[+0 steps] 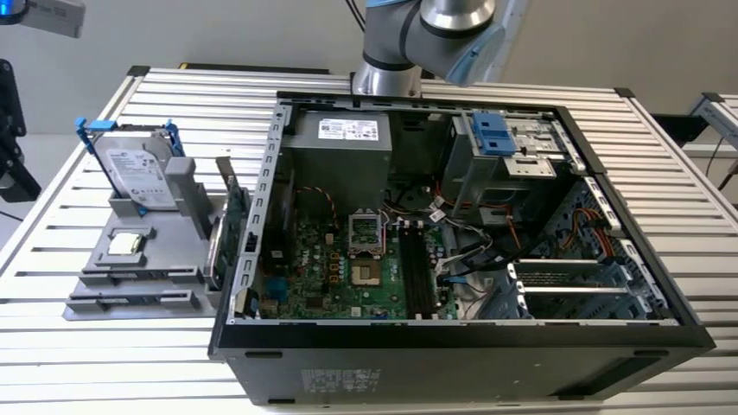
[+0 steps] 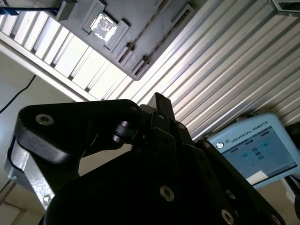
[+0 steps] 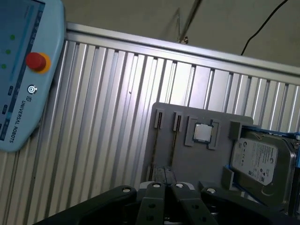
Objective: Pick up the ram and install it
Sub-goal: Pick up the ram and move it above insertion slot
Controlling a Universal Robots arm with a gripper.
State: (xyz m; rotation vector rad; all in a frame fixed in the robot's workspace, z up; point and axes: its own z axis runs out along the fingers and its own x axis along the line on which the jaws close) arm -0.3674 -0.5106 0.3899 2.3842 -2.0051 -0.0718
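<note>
Gripper (image 3: 164, 174) hanging high over table (image 1: 196, 104), fingers looking pressed together, gripping nothing. Ram (image 1: 136, 277) sitting edge-on in grey holder (image 1: 162, 259) slot, beside open case (image 1: 461, 333), well apart from gripper. Long axis running across exterior view, crosswise to motherboard slots (image 1: 416, 268).

Risks:
- thin stick tilting or slipping in pinch
- stick arriving unturned and jamming in socket
- stick snagging cables (image 1: 485, 233) or case wall

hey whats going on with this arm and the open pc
A robot arm works over a slatted metal table beside an open black computer case. Its black gripper hangs near a grey parts holder carrying a silver hard drive with blue brackets and a small square chip. It has not picked up the ram yet, and the green motherboard's long memory slots look empty.
</note>
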